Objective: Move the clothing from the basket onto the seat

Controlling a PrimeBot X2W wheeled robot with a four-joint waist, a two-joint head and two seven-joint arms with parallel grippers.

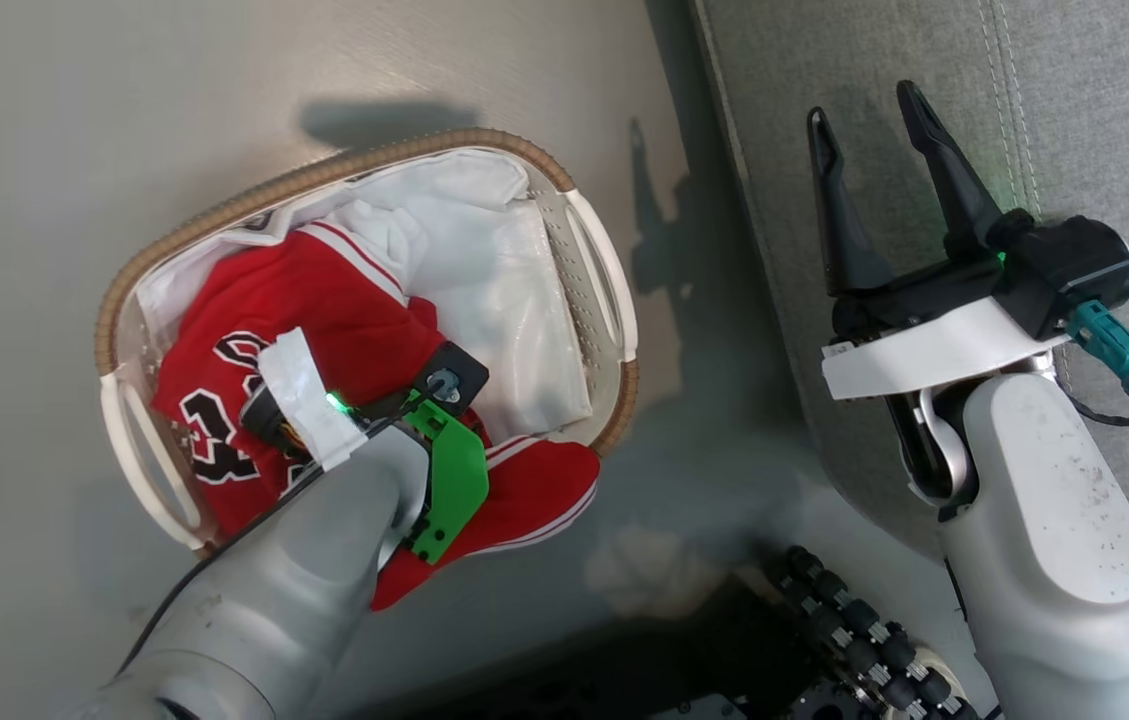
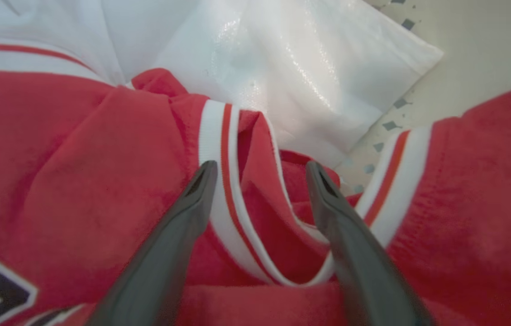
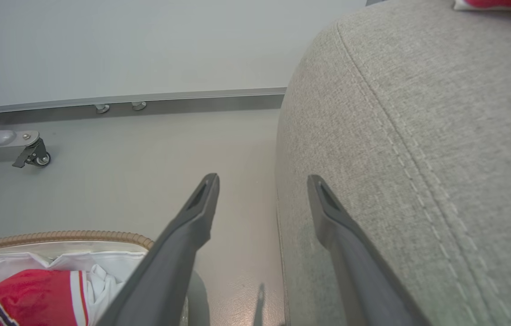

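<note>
The basket point(image 1: 254, 195) stands on the floor with the red clothing in it. A jersey point(image 1: 324, 300) with black-and-white numbers lies inside, and a plainer red piece point(image 1: 534, 490) with white trim hangs over the near rim. My left wrist point(image 1: 364, 400) reaches down into the basket. In the left wrist view my left gripper point(image 2: 260, 167) is open, its fingers on either side of a red fold with white trim point(image 2: 219, 149). My right gripper point(image 1: 864, 105) stands open and holds nothing, over the edge of the grey seat point(image 1: 1104, 100), beside the basket point(image 3: 56, 237).
A white liner point(image 1: 504, 270) fills the basket's far side. A scrap of red and white cloth point(image 3: 499, 3) lies on the seat point(image 3: 418, 136). A caster leg point(image 3: 33, 154) stands by the wall. Cables point(image 1: 1124, 420) trail over the seat by my right arm.
</note>
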